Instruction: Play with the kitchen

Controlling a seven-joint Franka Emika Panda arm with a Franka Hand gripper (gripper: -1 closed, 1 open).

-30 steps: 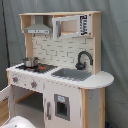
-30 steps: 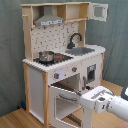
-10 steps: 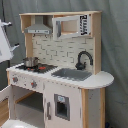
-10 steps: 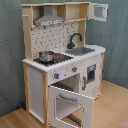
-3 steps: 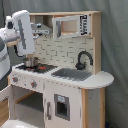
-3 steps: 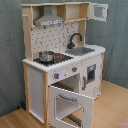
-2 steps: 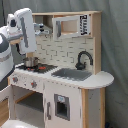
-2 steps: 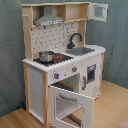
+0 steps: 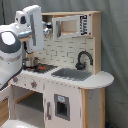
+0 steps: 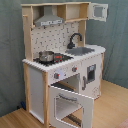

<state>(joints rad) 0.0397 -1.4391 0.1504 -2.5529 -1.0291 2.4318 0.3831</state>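
The kitchen [image 9: 75, 85] is a white and light-wood toy unit, seen in both exterior views. It has a black faucet [image 9: 84, 59], a sink [image 9: 72, 74], a red-black stovetop [image 10: 59, 58] carrying a small metal pot [image 10: 46, 56], and a grey hood [image 10: 48, 20]. Its oven door [image 10: 70, 102] stands open to the side. In the first exterior view my white arm [image 9: 31, 25] rises at the left and covers the hood. My gripper [image 9: 47, 31] is at its end, up by the top shelf and above the stovetop. No part of the arm shows in the second exterior view.
A microwave-style cupboard [image 9: 72, 25] sits at the kitchen's top; its door [image 10: 98, 11] stands open in the second exterior view. Two knobs [image 10: 57, 75] are below the stovetop. A grey curtain [image 9: 115, 45] hangs behind, and the wooden floor [image 10: 112, 107] surrounds the unit.
In the first exterior view the arm has swung in from the left, further right and higher, now in front of the hood. The kitchen itself has not changed.
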